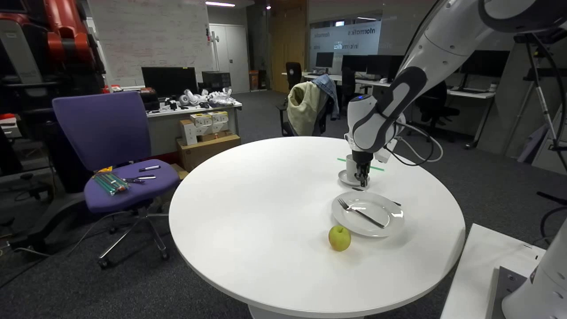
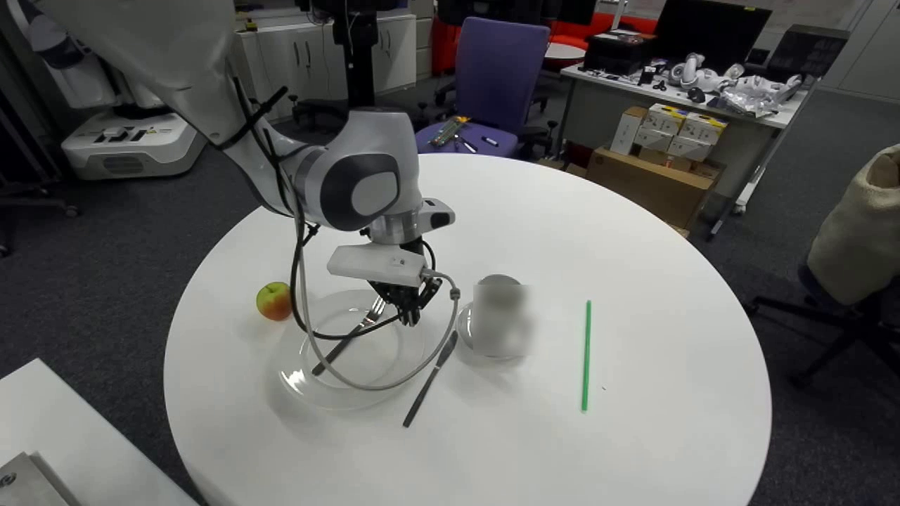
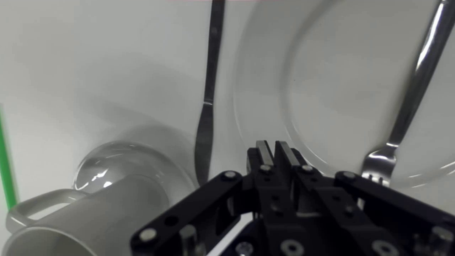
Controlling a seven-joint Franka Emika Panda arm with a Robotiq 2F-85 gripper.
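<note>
My gripper (image 3: 272, 146) points down with its fingers nearly together. Only a narrow slit shows between the tips, with nothing in it. In the wrist view the tips are over the rim of a white plate (image 3: 261, 78), between a knife (image 3: 209, 80) and a fork (image 3: 412, 96). The fork lies on the plate; the knife lies on the table beside it. A pale mug (image 3: 110, 213) stands on a saucer (image 3: 119, 156) just past the knife; the mug is blurred in an exterior view (image 2: 500, 320). The gripper also shows in both exterior views (image 1: 363, 182) (image 2: 409, 318).
A yellow-green apple (image 1: 339, 238) sits by the plate's edge. A green straw (image 2: 586, 355) lies beyond the mug. All stand on a round white table (image 1: 248, 212). A purple chair (image 1: 133, 181) and a side bench (image 1: 491, 252) are nearby. Cables (image 2: 365, 386) hang from the wrist.
</note>
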